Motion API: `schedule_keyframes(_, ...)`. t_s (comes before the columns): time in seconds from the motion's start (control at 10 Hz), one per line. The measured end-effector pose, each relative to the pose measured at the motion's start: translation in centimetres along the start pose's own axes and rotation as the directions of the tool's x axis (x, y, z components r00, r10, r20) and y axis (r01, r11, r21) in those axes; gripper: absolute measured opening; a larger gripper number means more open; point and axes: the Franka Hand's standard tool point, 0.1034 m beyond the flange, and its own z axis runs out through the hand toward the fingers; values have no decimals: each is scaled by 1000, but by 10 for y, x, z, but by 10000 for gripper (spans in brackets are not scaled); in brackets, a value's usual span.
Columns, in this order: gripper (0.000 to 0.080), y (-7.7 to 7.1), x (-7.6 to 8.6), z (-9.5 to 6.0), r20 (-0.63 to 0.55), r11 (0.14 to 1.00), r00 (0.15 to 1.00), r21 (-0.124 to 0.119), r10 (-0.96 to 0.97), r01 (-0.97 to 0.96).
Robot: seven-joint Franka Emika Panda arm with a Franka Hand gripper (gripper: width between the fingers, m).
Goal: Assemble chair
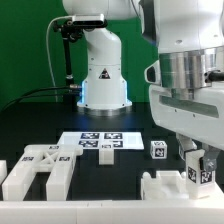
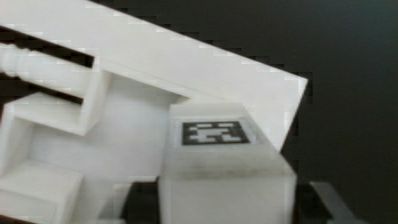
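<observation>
The chair lies in loose white parts. My gripper (image 1: 197,168) reaches down at the exterior view's right, its jaws shut on a white tagged bar (image 1: 199,180). In the wrist view that bar (image 2: 221,160) fills the gap between my dark fingers (image 2: 150,202), and its tag faces the camera. It stands on or against a low white chair part (image 1: 162,186). A flat white slab (image 2: 196,70) and a slotted frame part (image 2: 50,135) lie beyond it. A small tagged cube (image 1: 158,148) sits apart, just off the gripper toward the exterior view's left.
The marker board (image 1: 100,142) lies mid-table in front of the robot base (image 1: 103,75). A blocky white frame part (image 1: 40,170) sits at the exterior view's left front. A black cable (image 1: 66,55) hangs behind the base.
</observation>
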Motion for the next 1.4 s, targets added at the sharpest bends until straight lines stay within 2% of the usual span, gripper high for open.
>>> schedule_keyframes(0.1, 386, 0, 0, 0, 0, 1000, 1000, -1, -10, 10)
schedule_keyframes(0.2, 562, 0, 0, 1, 0, 998, 998, -1, -64, 64)
schedule_keyframes(0.3, 562, 0, -1, 1, -2, 971, 971, -4, -240, 240)
schedule_keyframes(0.4, 633, -1, -6, 2, 3, 896, 896, -12, -444, 444)
schedule_keyframes(0.5, 645, 0, -12, 3, 20, 803, 803, -14, -596, 596)
schedule_keyframes(0.7, 648, 0, -9, 3, 17, 754, 754, -10, -657, 657)
schedule_keyframes(0.9, 649, 0, -8, 3, 16, 610, 610, -12, -792, 792)
schedule_keyframes(1.0, 649, -2, -4, 2, 3, 349, 350, -49, -937, 936)
schedule_keyframes(1.1, 649, -2, -5, 2, -2, 392, 393, -41, -920, 919)
schedule_keyframes(1.3, 396, -2, -5, 2, -2, 392, 392, -42, -920, 919)
schedule_keyframes(1.4, 285, -2, -5, 2, -5, 465, 465, -40, -885, 884)
